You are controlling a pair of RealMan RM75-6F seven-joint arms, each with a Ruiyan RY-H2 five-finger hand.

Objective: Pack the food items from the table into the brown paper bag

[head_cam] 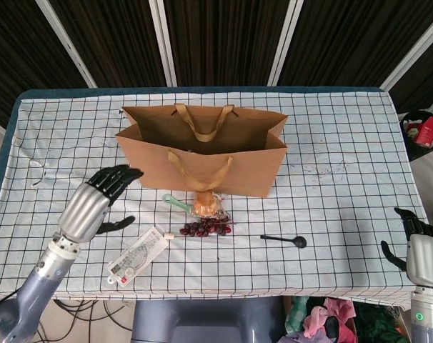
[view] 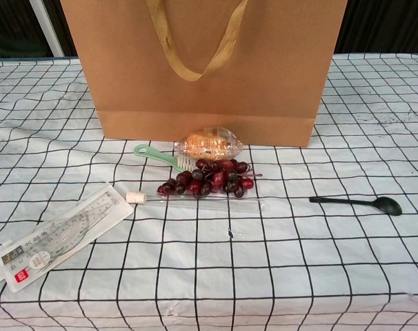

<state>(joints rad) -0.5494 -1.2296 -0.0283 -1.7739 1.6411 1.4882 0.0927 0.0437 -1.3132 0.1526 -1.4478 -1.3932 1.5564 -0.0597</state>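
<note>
Grapes (head_cam: 206, 228) lie on the table (head_cam: 331, 179) just in front of the brown paper bag (head_cam: 202, 150), a dark red bunch touching a wrapped bun (head_cam: 206, 205) that sits between them and the bag's front wall. In the chest view the bun's clear wrapper rests against the foot of the bag, and a green brush (view: 157, 157) lies at the bun's left side with its handle pointing left. The bag stands upright and open, the near handle hanging down over its front wall; the head view does not show what is inside.

A small white cap (view: 136, 197) lies just left of the grapes, and beyond it a packaged ruler set (head_cam: 136, 256) lies slanted near the front edge. A black spoon (head_cam: 284, 239) lies to the right of the grapes, apart from them, with its bowl to the right.

The left hand (head_cam: 95, 206) hovers over the table's left part, close to the bag but apart from the food, fingers spread and holding nothing. The right hand (head_cam: 414, 246) is at the table's far right edge, partly cut off by the frame, fingers apart and empty.
</note>
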